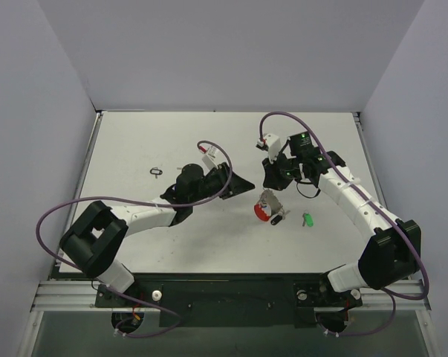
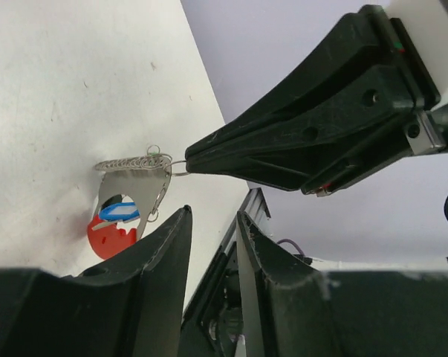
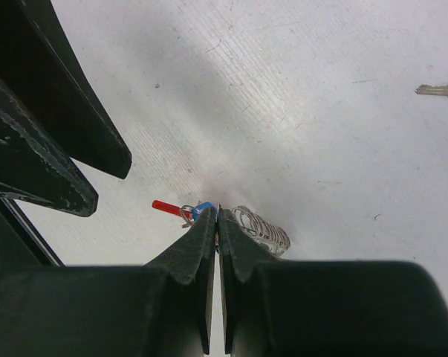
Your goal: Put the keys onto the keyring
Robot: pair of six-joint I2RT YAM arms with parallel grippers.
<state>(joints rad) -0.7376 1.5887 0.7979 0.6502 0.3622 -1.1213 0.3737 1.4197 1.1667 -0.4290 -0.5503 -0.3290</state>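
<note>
1. Right end effector [image 3: 218,212] is clenched, its tips pinching a small ring [image 2: 177,168] at the top end of the keyring [image 2: 134,163]
2. The keyring's silver coil hangs below those tips, carrying a blue-headed key [image 2: 119,212] against the red plastic piece [image 2: 112,236]
3. Left end effector [image 2: 212,216] is released, nothing between its fingers, at 10 o'clock of the keyring in the top view
4. A green-headed key [image 1: 307,219] lies loose on the counter [image 1: 171,245] at 3 o'clock of the keyring; a small black loop [image 1: 156,172] lies well apart towards 9 o'clock
</note>
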